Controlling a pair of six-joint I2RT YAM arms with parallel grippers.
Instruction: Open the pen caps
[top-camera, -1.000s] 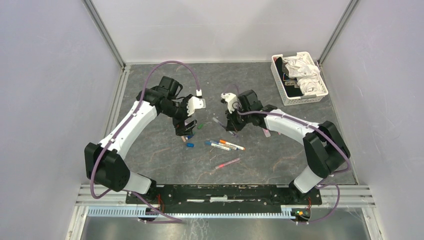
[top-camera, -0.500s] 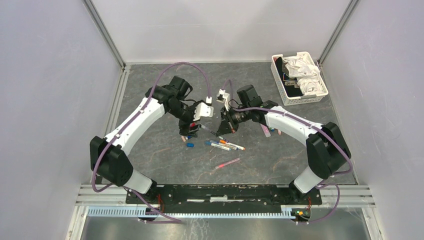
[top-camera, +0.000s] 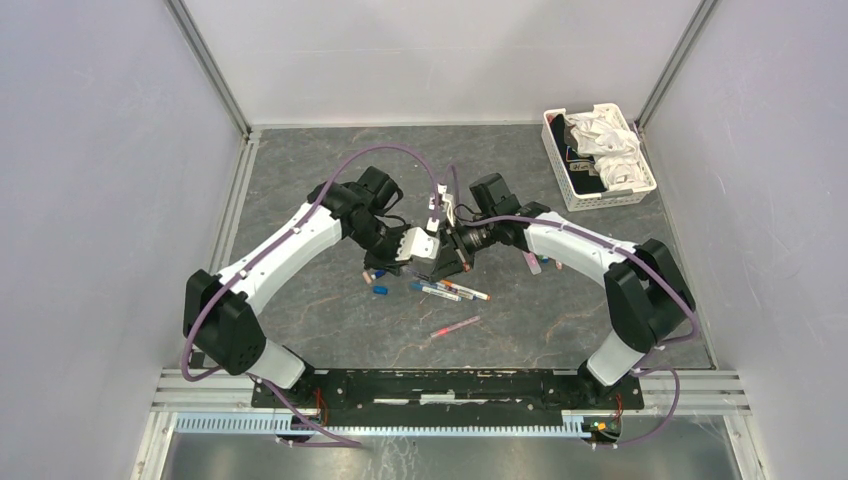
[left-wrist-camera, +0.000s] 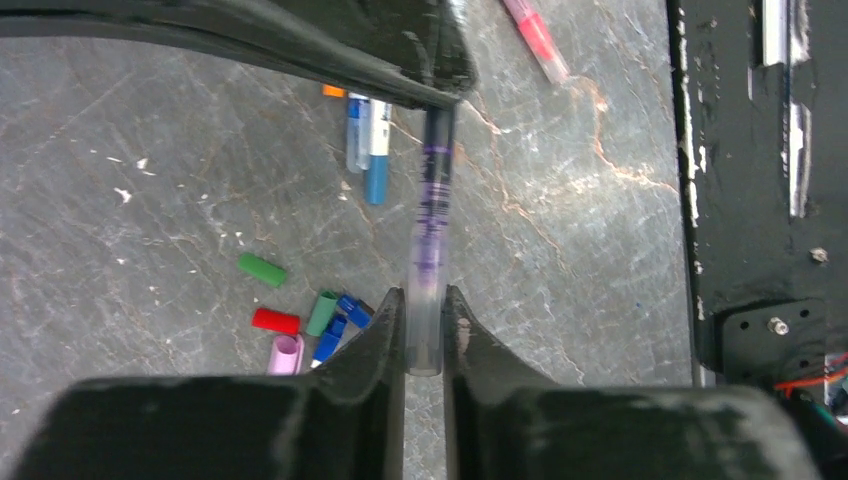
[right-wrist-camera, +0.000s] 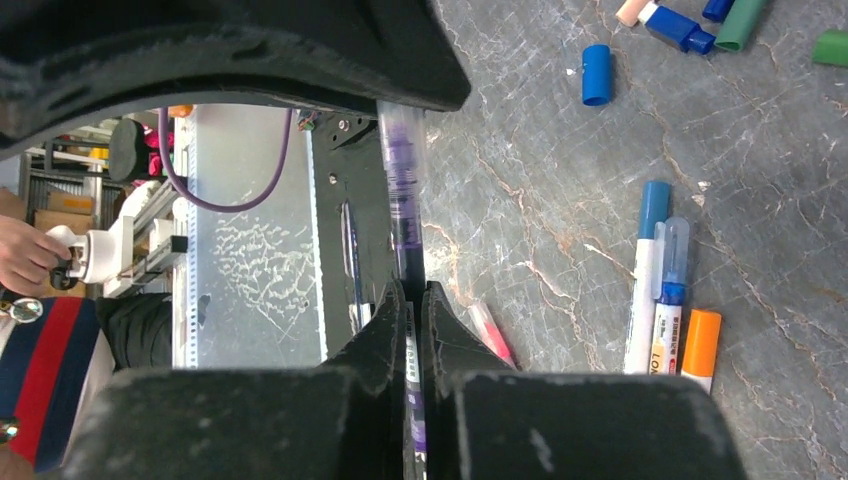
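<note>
A purple pen (left-wrist-camera: 431, 215) hangs above the table, spanning the gap between my two grippers. My left gripper (left-wrist-camera: 425, 322) is shut on its clear cap (left-wrist-camera: 425, 340). My right gripper (right-wrist-camera: 413, 300) is shut on the other end of the pen's barrel (right-wrist-camera: 404, 215). In the top view the two grippers meet nose to nose at mid-table, left gripper (top-camera: 428, 250) and right gripper (top-camera: 452, 252). Loose pen caps lie on the table under the left arm: green (left-wrist-camera: 261, 269), red (left-wrist-camera: 275, 321), pink (left-wrist-camera: 285, 354) and blue (left-wrist-camera: 352, 310). One blue cap (right-wrist-camera: 596, 74) lies apart.
Capped pens lie just in front of the grippers: blue ones (right-wrist-camera: 645, 280) and an orange one (right-wrist-camera: 700, 345). A pink pen (top-camera: 455, 326) lies nearer the bases. More pink pens (top-camera: 533, 262) sit under the right forearm. A white slotted basket (top-camera: 561, 168) stands at the back right.
My left arm has swung right to meet the right gripper, and its jaws have gone from open to shut on the pen's cap. The right gripper turned the pen toward it.
</note>
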